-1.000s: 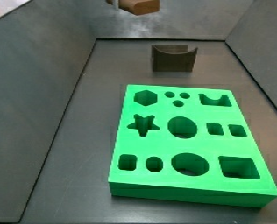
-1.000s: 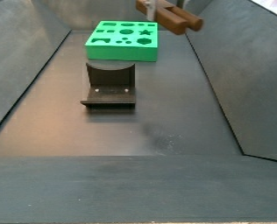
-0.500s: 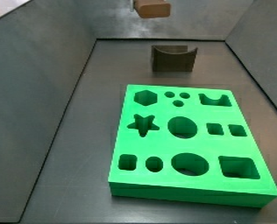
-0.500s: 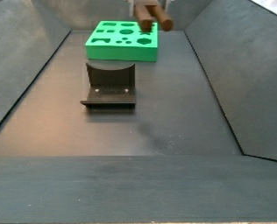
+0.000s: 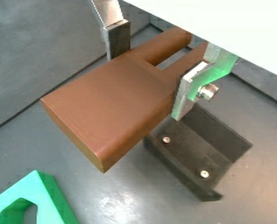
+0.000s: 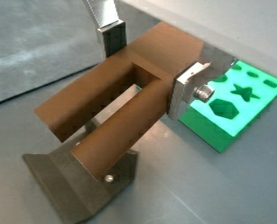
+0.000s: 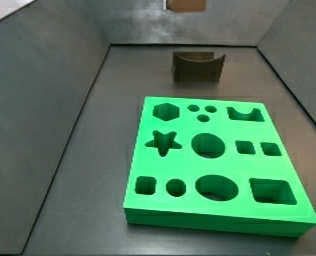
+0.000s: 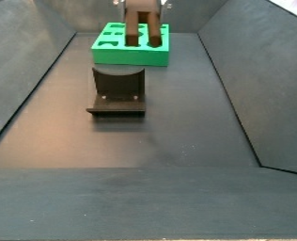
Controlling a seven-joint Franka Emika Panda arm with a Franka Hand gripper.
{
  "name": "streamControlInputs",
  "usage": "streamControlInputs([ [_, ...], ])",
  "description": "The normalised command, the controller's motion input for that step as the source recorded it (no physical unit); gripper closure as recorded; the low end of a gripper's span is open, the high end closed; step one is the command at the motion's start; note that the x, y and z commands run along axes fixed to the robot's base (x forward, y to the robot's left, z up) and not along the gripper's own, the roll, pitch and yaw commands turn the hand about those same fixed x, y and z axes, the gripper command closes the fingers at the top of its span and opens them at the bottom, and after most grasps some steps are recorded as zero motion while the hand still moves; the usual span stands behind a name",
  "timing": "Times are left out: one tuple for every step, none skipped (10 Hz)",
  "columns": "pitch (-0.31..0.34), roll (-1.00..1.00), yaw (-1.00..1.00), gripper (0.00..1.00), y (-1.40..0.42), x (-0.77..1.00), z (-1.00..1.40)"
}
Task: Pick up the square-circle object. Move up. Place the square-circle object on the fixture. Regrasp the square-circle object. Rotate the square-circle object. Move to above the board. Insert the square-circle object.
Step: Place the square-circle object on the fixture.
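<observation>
My gripper (image 5: 152, 59) is shut on the square-circle object (image 5: 120, 101), a brown wooden peg with a forked end, and holds it in the air. The silver fingers (image 5: 197, 84) press on its two sides, as a wrist view also shows (image 6: 151, 63). In a side view the peg (image 8: 146, 26) hangs level in front of the green board (image 8: 130, 44). In a side view only its solid end (image 7: 185, 4) shows at the upper edge, above the dark fixture (image 7: 197, 65). The fixture (image 5: 200, 153) lies below the peg in both wrist views (image 6: 76, 179). The board (image 7: 217, 160) has several shaped cut-outs.
Grey sloping walls (image 7: 67, 70) enclose the dark floor (image 8: 151, 141) on both sides. The fixture (image 8: 117, 91) stands between the board and the near floor in a side view. A corner of the board (image 6: 235, 101) lies beside the gripper.
The peg has swung from a slanted, sideways pose to pointing straight along the floor. The gripper has carried it sideways above the fixture.
</observation>
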Motion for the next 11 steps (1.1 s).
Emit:
streamControlInputs([
  [0.023, -1.0, -0.1, 1.0, 0.35, 0.83, -0.02],
  [0.03, -1.0, -0.1, 1.0, 0.18, 0.76, -0.02],
  [0.036, -1.0, -0.1, 1.0, 0.09, 0.67, -0.02],
  [0.042, -1.0, -0.11, 1.0, 0.08, 0.61, -0.02],
  [0.054, -1.0, -0.12, 1.0, 0.07, 0.5, -0.02],
  [0.057, -0.94, -0.12, 1.0, 0.06, 0.42, -0.02],
  [0.052, -0.71, -0.11, 1.0, 0.05, 0.32, -0.02],
  [0.048, -0.6, -0.1, 1.0, 0.05, 0.28, -0.02],
  [0.044, -0.37, -0.1, 1.0, 0.05, 0.17, -0.02],
  [0.043, -0.25, -0.09, 1.0, 0.03, 0.1, -0.01],
  [0.255, -1.0, 0.05, 1.0, 0.13, 0.12, -1.0],
])
